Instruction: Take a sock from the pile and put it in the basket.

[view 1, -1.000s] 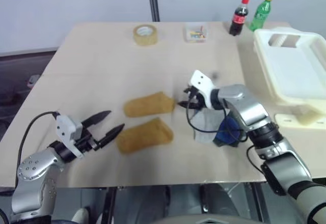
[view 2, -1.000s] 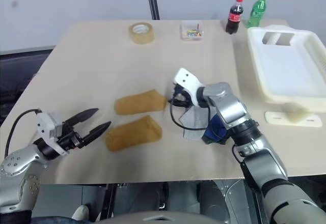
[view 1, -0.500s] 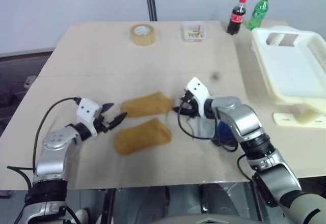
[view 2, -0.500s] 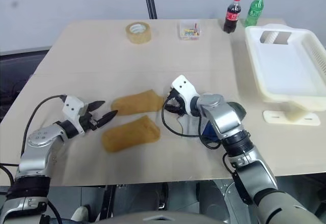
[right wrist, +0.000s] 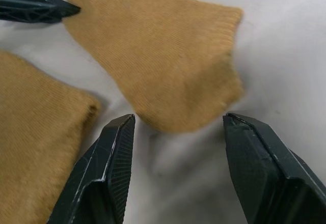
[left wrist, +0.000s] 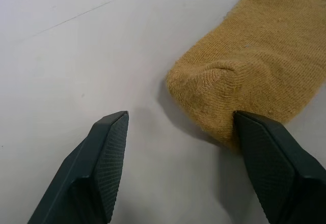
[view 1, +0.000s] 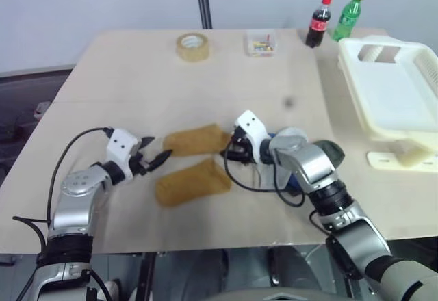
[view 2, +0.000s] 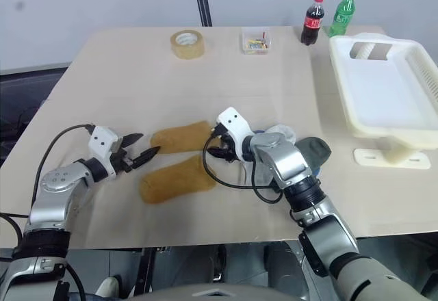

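Right wrist view: the right gripper [right wrist: 175, 147] has its two black fingers spread wide, and the end of the sock [right wrist: 163, 61] lies on the table just in front of the gap between them. Nothing is pinched yet. I think the fingers are lined up this way so they can slide around the sock's end and close on it.

The left gripper [view 1: 156, 158] is spread wide too. One of its fingers sits right beside the other end of the same sock, and the other finger is over bare table [view 1: 137, 75]. It holds nothing. One left fingertip [right wrist: 35, 6] pokes in at the sock's far end.

The sock is mustard yellow, soft and knitted, lying flat with a ribbed band at one end. A second yellow sock [view 1: 191, 182] just like it lies close beside it, nearer the robot.

The rest of the pile [view 2: 294, 144] is behind the right arm. The basket [view 1: 397, 96] is well apart, past the right arm, and looks empty.
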Robot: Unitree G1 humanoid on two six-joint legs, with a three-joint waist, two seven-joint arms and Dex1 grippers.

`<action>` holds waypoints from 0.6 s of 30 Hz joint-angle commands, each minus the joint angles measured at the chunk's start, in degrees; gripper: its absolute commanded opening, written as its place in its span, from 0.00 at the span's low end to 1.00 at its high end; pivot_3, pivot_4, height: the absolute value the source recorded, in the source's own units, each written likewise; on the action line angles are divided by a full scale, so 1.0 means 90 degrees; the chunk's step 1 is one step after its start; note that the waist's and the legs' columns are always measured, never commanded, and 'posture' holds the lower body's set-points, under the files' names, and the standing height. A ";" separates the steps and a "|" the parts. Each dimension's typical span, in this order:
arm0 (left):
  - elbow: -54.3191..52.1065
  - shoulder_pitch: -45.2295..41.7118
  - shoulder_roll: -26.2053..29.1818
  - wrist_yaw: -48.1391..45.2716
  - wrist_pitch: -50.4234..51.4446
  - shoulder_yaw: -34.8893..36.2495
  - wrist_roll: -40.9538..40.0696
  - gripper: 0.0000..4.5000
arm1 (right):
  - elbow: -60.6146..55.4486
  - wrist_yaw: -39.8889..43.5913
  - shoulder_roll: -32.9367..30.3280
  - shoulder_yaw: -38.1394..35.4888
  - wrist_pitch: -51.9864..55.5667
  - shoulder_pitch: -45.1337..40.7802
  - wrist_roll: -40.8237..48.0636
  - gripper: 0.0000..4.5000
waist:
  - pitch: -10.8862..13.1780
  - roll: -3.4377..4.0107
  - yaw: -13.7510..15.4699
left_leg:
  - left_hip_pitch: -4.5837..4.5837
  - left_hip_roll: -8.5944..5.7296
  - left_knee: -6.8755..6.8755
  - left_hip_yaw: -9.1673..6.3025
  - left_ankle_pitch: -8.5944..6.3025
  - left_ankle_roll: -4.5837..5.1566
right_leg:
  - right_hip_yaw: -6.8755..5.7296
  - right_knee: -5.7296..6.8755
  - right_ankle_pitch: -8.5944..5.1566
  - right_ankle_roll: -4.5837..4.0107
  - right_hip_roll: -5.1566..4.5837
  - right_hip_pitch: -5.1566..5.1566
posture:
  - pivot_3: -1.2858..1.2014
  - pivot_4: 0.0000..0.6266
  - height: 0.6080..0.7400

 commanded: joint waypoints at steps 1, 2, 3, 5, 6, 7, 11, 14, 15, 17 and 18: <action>-0.0084 0.0113 -0.0032 -0.0075 0.0065 -0.0173 0.0073 0.67 | 0.0038 -0.0113 0.0092 0.0139 -0.0236 -0.0250 -0.0110 0.52 | 0.0000 0.0000 0.0005 | 0.0000 0.0000 0.0000 -0.0001 0.0000 0.0000 | 0.0000 0.0000 0.0000 0.0000 0.0000 0.0000 | 0.52 0.24 1.00; -0.0120 0.0136 -0.0033 -0.0072 0.0063 -0.0168 0.0064 0.62 | 0.0055 -0.0140 0.0103 0.0137 -0.0267 -0.0260 -0.0115 0.46 | 0.0000 0.0000 0.0006 | 0.0000 -0.0001 0.0000 0.0000 0.0000 0.0000 | 0.0000 0.0000 0.0000 0.0000 -0.0001 0.0000 | 0.52 0.24 1.00; -0.0141 0.0156 -0.0029 -0.0077 0.0064 -0.0164 0.0059 0.55 | 0.0073 -0.0160 0.0114 0.0123 -0.0290 -0.0275 -0.0110 0.38 | 0.0000 0.0000 0.0006 | 0.0000 -0.0001 0.0000 0.0000 0.0000 0.0000 | 0.0000 -0.0002 0.0000 0.0000 -0.0003 0.0000 | 0.52 0.24 1.00; -0.0164 0.0194 -0.0018 -0.0087 0.0059 -0.0159 0.0061 0.38 | 0.0085 -0.0172 0.0121 0.0104 -0.0312 -0.0285 -0.0104 0.21 | 0.0000 0.0000 0.0005 | 0.0000 -0.0001 0.0000 0.0000 0.0000 0.0000 | 0.0000 -0.0002 0.0000 0.0000 -0.0004 0.0001 | 0.52 0.24 1.00; -0.0159 0.0211 -0.0005 -0.0093 0.0043 -0.0161 0.0070 0.26 | 0.0081 -0.0167 0.0103 0.0109 -0.0331 -0.0281 -0.0115 0.09 | 0.0000 0.0000 0.0000 | 0.0000 -0.0001 0.0000 -0.0001 0.0000 0.0000 | 0.0000 0.0000 0.0000 0.0000 -0.0004 0.0000 | 0.52 0.24 1.00; -0.0156 0.0224 0.0004 -0.0093 0.0034 -0.0162 0.0074 0.17 | 0.0072 -0.0163 0.0082 0.0120 -0.0348 -0.0270 -0.0129 0.00 | 0.0000 0.0000 -0.0002 | 0.0001 0.0000 0.0000 -0.0001 0.0000 0.0000 | 0.0000 0.0001 0.0000 0.0000 -0.0002 0.0000 | 0.52 0.24 1.00; -0.0244 0.0272 0.0009 -0.0090 0.0056 -0.0143 0.0049 0.02 | 0.0021 -0.0156 0.0014 0.0145 -0.0388 -0.0208 -0.0154 0.00 | 0.0000 0.0001 -0.0006 | 0.0002 0.0001 0.0000 -0.0001 0.0000 -0.0001 | 0.0000 0.0002 0.0000 0.0000 -0.0001 0.0000 | 0.52 0.24 1.00; -0.0269 0.0267 -0.0010 -0.0070 0.0049 -0.0136 0.0040 0.02 | -0.0032 -0.0145 -0.0043 0.0179 -0.0419 -0.0170 -0.0175 0.00 | 0.0000 0.0001 -0.0005 | 0.0001 0.0001 -0.0001 0.0000 0.0000 -0.0001 | 0.0000 -0.0002 0.0000 0.0000 -0.0002 0.0000 | 0.52 0.24 1.00; -0.0282 0.0263 -0.0024 -0.0065 0.0024 -0.0130 0.0031 0.02 | -0.0062 -0.0137 -0.0064 0.0190 -0.0433 -0.0160 -0.0179 0.00 | 0.0000 0.0001 -0.0005 | 0.0001 0.0001 -0.0001 0.0000 0.0000 -0.0001 | 0.0000 -0.0003 0.0000 0.0000 -0.0002 0.0000 | 0.52 0.24 1.00; -0.0416 0.0315 -0.0062 -0.0128 0.0027 -0.0072 -0.0109 0.02 | -0.0170 -0.0130 -0.0105 0.0194 -0.0460 -0.0146 -0.0179 0.00 | 0.0000 0.0001 -0.0007 | 0.0001 0.0001 -0.0001 0.0000 0.0000 -0.0001 | 0.0000 -0.0002 0.0000 0.0000 -0.0003 0.0000 | 0.52 0.24 1.00; -0.0495 0.0350 -0.0077 -0.0156 0.0010 -0.0040 -0.0178 0.02 | -0.0239 -0.0117 -0.0121 0.0185 -0.0461 -0.0139 -0.0164 0.00 | 0.0000 0.0001 -0.0008 | 0.0000 0.0001 -0.0001 0.0000 0.0000 -0.0001 | 0.0001 -0.0002 0.0000 0.0000 -0.0003 0.0000 | 0.52 0.24 1.00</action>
